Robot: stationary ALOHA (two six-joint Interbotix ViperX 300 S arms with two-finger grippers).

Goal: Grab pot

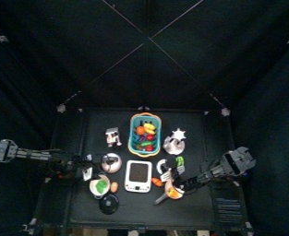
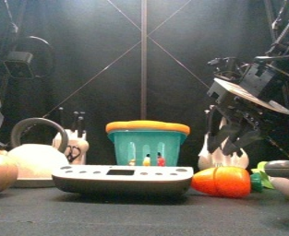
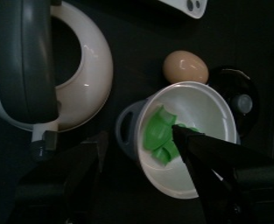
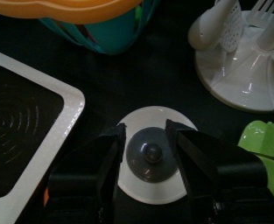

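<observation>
**Left pincer straddles the pot's rim**

The pot [image 4: 151, 157] sits on the surface directly under the left pincer, round, so no axis matters. The jaws stand apart, one outside its rim, one over its inside. I cannot tell whether they touch it. This arm is plainly the nearer, and the grab probably needs only a short drop and a squeeze. The right pincer, jaws apart too, hangs over the lid, away from the pot.

Teal basket [image 2: 147, 146] with orange rim, orange carrot [image 2: 223, 182], seemingly white kettle [image 2: 42, 162].
</observation>
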